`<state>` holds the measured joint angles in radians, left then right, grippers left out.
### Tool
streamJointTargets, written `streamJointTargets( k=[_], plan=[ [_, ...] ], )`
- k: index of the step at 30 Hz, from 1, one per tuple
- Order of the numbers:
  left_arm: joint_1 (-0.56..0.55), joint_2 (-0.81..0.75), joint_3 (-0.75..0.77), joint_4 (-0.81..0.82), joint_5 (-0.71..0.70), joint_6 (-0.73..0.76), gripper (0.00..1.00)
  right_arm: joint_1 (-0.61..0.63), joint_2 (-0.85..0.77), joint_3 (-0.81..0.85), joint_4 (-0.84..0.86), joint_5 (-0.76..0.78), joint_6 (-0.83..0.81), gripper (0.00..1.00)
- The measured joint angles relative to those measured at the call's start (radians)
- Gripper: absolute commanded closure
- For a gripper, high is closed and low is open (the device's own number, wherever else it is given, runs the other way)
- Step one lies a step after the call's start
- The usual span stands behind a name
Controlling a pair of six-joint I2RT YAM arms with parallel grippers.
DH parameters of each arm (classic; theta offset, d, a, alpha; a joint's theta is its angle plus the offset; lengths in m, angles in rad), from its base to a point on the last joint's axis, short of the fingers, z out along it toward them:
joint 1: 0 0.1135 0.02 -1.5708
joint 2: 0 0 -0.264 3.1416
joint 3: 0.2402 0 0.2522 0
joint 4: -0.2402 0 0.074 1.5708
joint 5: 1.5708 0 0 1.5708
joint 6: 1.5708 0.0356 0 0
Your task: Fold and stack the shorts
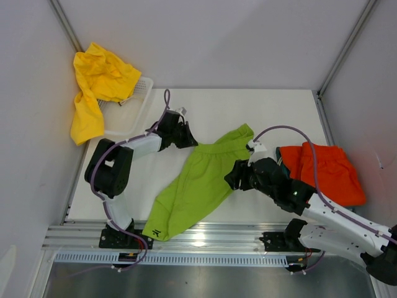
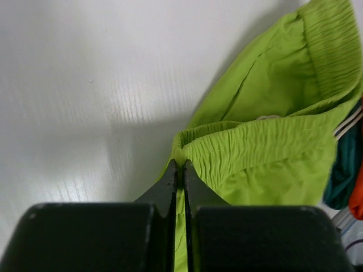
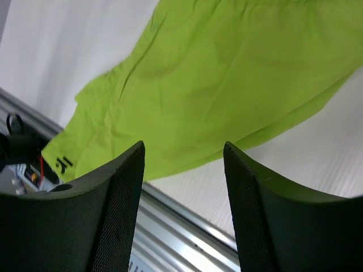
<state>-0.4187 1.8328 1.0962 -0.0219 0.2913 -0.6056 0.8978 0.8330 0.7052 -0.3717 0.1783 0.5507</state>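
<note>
The lime green shorts [image 1: 198, 186] lie spread diagonally across the middle of the table. My left gripper [image 1: 189, 140] sits at their far left waistband corner. In the left wrist view it [image 2: 180, 162] is shut on the gathered elastic waistband of the green shorts [image 2: 266, 153]. My right gripper [image 1: 232, 177] hovers at the shorts' right edge. From the right wrist it [image 3: 184, 150] stands open, with nothing between its fingers, above the green fabric [image 3: 227, 73]. Orange-red shorts [image 1: 329, 171] lie at the right over a dark teal pair [image 1: 282, 158]. Yellow shorts [image 1: 99, 84] hang over the basket.
A white plastic basket [image 1: 133, 108] stands at the back left corner. The aluminium rail [image 1: 205, 239] runs along the near table edge, also seen under the right gripper as a rail [image 3: 181, 226]. Grey walls close in the left, back and right.
</note>
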Motion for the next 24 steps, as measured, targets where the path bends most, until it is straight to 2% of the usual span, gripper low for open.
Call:
streamJointTargets(
  k=[4, 8, 15, 17, 20, 24],
  plan=[
    [0.043, -0.022, 0.1, -0.096, -0.013, -0.024, 1.0, 0.113, 0.069, -0.05, 0.068, 0.005, 0.024, 0.42],
    [0.098, -0.12, 0.145, -0.164, -0.065, -0.053, 1.0, 0.281, 0.243, -0.044, 0.155, 0.06, 0.053, 0.41],
    [0.122, -0.373, 0.151, -0.256, -0.207, -0.125, 1.0, 0.523, 0.587, 0.135, 0.236, 0.166, 0.07, 0.43],
    [0.138, -0.425, 0.145, -0.266, -0.24, -0.146, 1.0, 0.557, 0.662, 0.194, 0.272, 0.182, 0.082, 0.43],
    [0.169, -0.489, 0.109, -0.28, -0.296, -0.177, 1.0, 0.569, 0.747, 0.246, 0.336, 0.203, 0.115, 0.37],
    [0.199, -0.545, 0.055, -0.311, -0.354, -0.202, 1.0, 0.579, 0.847, 0.301, 0.386, 0.227, 0.162, 0.36]
  ],
)
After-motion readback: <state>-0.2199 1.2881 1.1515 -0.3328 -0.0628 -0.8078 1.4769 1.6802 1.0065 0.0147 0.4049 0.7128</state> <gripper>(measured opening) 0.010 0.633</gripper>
